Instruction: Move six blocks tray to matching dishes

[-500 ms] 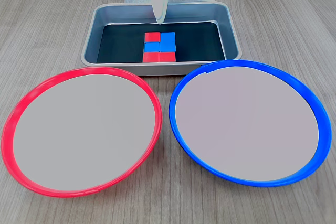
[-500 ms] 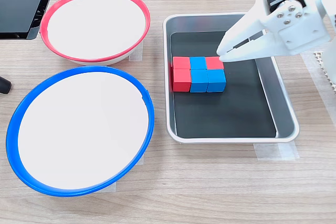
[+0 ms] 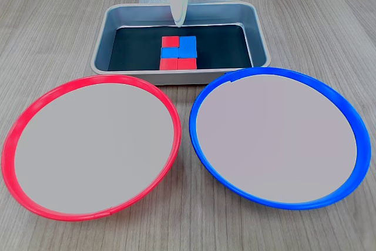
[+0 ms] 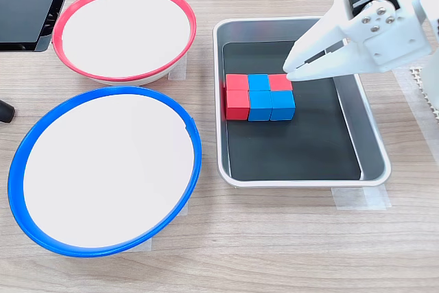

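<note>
i hold my gripper (image 4: pixel 288 70) nearly closed, empty, over the blocks (image 4: pixel 258 96) packed mid-tray (image 4: pixel 302 178). they touch, so i might knock neighbours when grabbing one.

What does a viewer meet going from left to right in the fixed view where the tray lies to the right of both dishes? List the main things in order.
Round red-rimmed dish and round blue-rimmed dish, one above the other at the left → cluster of small red and blue cubes in the grey metal tray → white pincer.
</note>
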Controlling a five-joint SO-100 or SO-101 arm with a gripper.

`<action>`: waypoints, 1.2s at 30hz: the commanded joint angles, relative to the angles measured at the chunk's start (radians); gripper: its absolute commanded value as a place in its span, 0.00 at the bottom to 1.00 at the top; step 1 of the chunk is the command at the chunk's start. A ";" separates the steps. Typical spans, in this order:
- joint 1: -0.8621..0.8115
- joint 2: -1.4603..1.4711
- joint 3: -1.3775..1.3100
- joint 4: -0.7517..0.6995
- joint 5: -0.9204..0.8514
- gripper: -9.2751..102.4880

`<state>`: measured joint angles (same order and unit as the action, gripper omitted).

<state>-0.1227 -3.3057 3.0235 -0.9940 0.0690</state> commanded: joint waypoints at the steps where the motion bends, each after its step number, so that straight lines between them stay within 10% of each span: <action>1: -0.008 -0.021 0.000 -0.002 0.005 0.08; 24: -0.012 -0.008 -0.009 -0.005 -0.021 0.08; 36: -0.112 0.920 -0.719 -0.104 -1.488 0.08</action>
<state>-0.2132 -2.5970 2.5602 -1.0799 -1.1290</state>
